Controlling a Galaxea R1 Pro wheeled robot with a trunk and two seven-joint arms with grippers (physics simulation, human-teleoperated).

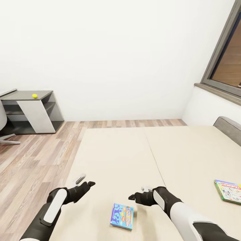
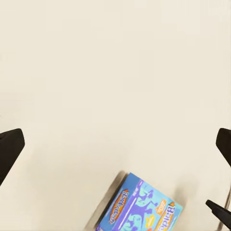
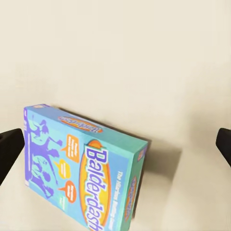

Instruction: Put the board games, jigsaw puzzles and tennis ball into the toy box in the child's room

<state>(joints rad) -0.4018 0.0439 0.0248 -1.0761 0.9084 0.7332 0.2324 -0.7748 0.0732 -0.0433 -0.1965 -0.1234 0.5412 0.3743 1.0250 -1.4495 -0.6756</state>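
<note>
The blue Balderdash box (image 1: 122, 216) is seen lying flat on the beige bed (image 1: 134, 157), between and just below the left gripper (image 1: 87, 183) and right gripper (image 1: 133, 196), both spread wide and empty, with the Monopoly box (image 1: 229, 191) well apart at the right.

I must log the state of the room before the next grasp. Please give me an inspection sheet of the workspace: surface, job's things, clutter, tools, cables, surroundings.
Surface: beige bed, bare apart from two game boxes.
Job's things: blue Balderdash box lies flat near the bed's near edge, between the arms; Monopoly box lies flat further to the right; yellow ball on the dark grey desk by the wall.
Clutter: nothing seen.
Tools: left tool and right tool both open and empty, above the bed.
Cables: nothing seen.
Surroundings: white walls, wood-plank floor, dark-framed window at right.
</note>
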